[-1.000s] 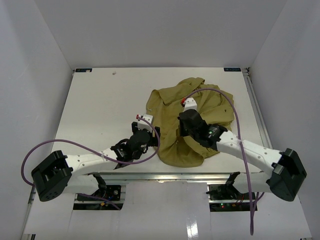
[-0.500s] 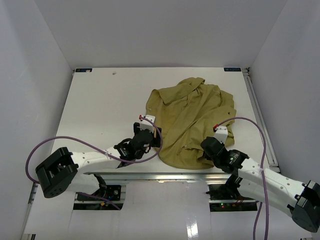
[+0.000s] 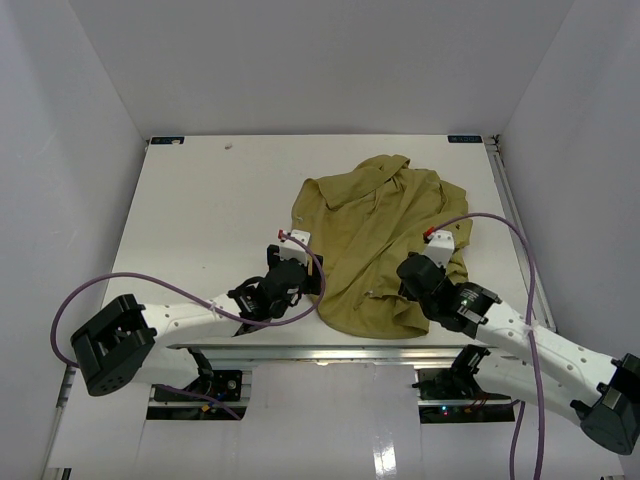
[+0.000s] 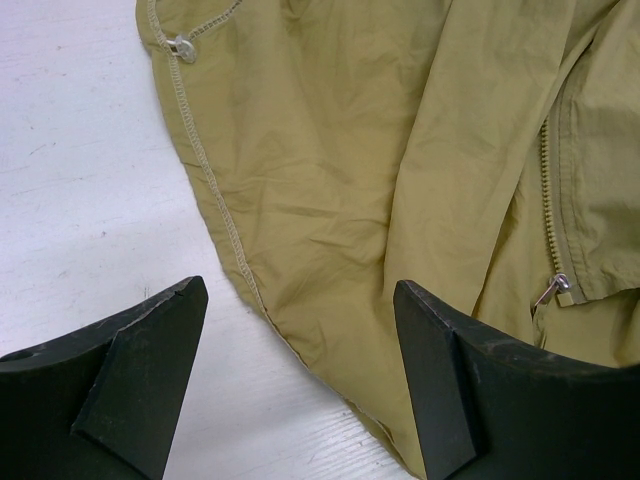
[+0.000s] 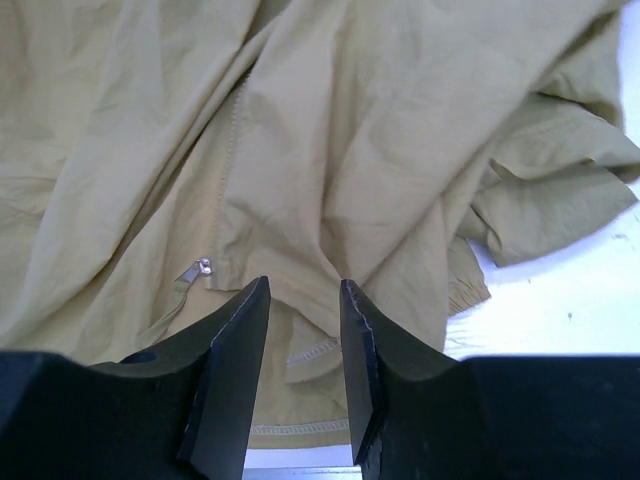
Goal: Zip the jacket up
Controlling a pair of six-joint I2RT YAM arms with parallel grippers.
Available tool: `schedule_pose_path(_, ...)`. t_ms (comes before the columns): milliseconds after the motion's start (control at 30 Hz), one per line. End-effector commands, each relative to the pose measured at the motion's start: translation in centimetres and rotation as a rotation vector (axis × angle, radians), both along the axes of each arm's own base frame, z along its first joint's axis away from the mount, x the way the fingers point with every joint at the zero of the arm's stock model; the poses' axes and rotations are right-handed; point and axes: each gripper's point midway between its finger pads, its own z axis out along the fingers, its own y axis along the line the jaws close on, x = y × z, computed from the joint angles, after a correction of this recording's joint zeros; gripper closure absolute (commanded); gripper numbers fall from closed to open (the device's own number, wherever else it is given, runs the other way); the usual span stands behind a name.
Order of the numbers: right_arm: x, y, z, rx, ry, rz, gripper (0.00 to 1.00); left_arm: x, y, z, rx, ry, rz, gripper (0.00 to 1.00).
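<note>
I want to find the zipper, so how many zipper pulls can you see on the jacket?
1. The pull lies on the jacket front, just above the near hem. Folds may hide others.

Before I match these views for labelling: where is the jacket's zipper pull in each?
Top external: zipper pull, tiny glint by the jacket's near edge.
Left wrist: right edge, below middle.
Right wrist: lower left of centre.
Shared landmark: that near edge.
</note>
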Motion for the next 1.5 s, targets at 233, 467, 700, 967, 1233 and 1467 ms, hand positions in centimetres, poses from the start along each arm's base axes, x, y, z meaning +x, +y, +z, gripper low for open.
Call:
schedule_pose_path(233,2.2,7.2,-3.3,-0.039,0.098,0.207,0.58,0.1,-0.7,2.6,-0.07,-0.034,-0.022,0.14)
schedule_pose_path(467,2.0,7.8,-6.7,-0.095,0.184,0.23,0.57,-0.2,-0.5,3.7,-0.106,-0.056,-0.033,0.14)
schedule_pose_path(700,2.6,8.1,-7.6,-0.095,0.19,0.236,0.58,-0.2,-0.5,3.6,-0.099,-0.054,-0.03,0.14)
schedule_pose_path(967,2.5,7.2,-8.5,-0.11,0.202,0.206,0.6,-0.1,-0.5,3.5,-0.098,-0.054,-0.029,0.14)
schedule_pose_path(1233,2.2,7.4,-8.8,-0.089,0.195,0.239,0.7,-0.1,-0.5,3.4,-0.092,-0.051,-0.028,0.14)
schedule_pose_path(1467,2.1,7.6,-9.1,-0.083,0.214,0.244,0.69,0.0,-0.5,3.2,-0.083,-0.047,-0.023,0.14)
